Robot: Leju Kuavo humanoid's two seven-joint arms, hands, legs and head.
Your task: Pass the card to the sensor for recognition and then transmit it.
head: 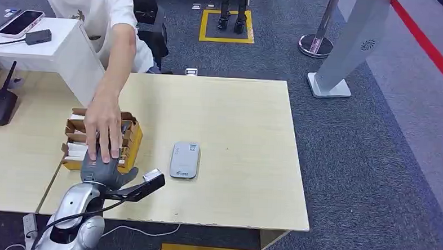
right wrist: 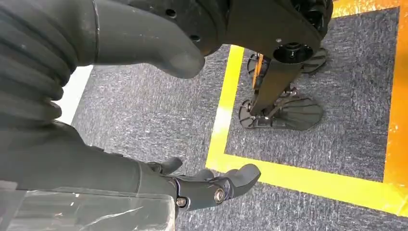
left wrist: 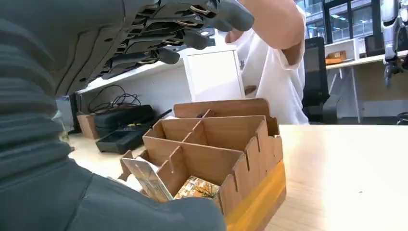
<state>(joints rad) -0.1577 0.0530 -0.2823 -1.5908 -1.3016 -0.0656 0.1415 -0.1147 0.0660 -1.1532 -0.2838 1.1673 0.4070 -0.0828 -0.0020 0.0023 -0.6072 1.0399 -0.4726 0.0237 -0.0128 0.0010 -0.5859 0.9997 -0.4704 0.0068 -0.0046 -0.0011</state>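
The left hand (head: 101, 173) hovers at the near edge of the wooden card box (head: 129, 149), fingers spread above it and holding nothing. In the left wrist view the fingers (left wrist: 159, 36) arch over the box's slotted dividers while the thumb lies low in front. Just under the hand, in the nearest compartment, cards (left wrist: 154, 180) lean tilted against a divider; these look like the task's thing, not yet picked up. A person's hand (head: 103, 128) lies flat on top of the robot's left hand, touching it. To the hand's right, a little apart on the table (head: 236, 131), lies the grey sensor (head: 184, 159), flat and unobstructed. The right hand (right wrist: 211, 187) hangs by the robot's side over grey carpet, fingers loosely curled with nothing in them.

The main risk, as I judge it, is the crowding over the box: if the left hand moves now it may jostle the person's hand on top of it or be blocked from the compartment. The dividers are thin and close, so thick fingers could catch a wall, tip or drag the light box, or pinch two cards at once. A card gripped at its corner could also slip on the way over to the sensor
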